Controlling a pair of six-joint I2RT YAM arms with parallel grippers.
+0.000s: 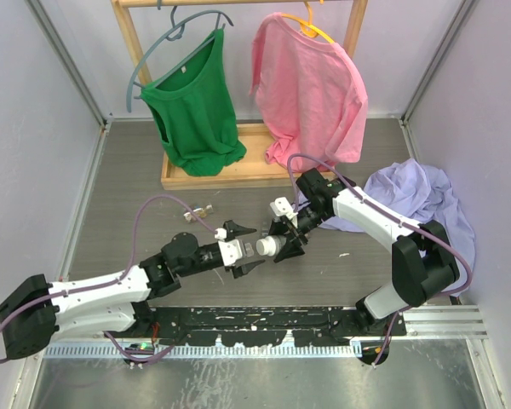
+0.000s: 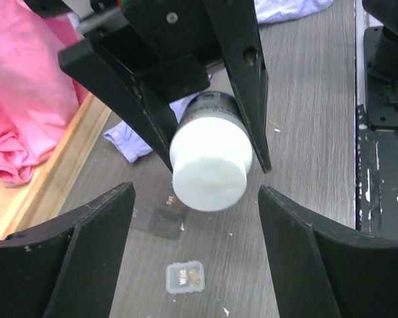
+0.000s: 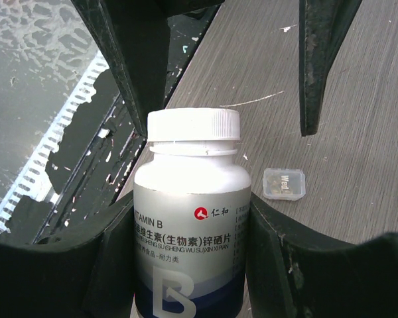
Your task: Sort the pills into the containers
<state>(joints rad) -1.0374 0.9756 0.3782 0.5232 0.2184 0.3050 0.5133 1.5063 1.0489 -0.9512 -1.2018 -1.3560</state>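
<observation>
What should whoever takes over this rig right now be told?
Right gripper: shut on the pill bottle, held above the table.
Left gripper: open, fingers either side of the cap, not gripping.
Tubs: a clear tub and a dark tub lie on the table near the bottle.
Done: bottle picked up.
Left: cap not yet off; no loose pills in view; all sorting remains.

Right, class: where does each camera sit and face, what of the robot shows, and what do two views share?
Top external: above and behind the bases, looking down at the table; left arm and right arm show.
Left wrist: on the left gripper, facing the white cap; its open fingers show.
Right wrist: on the right gripper, facing the left gripper; its fingers clamp the bottle.
Shared: both wrist views show a clear container.
</observation>
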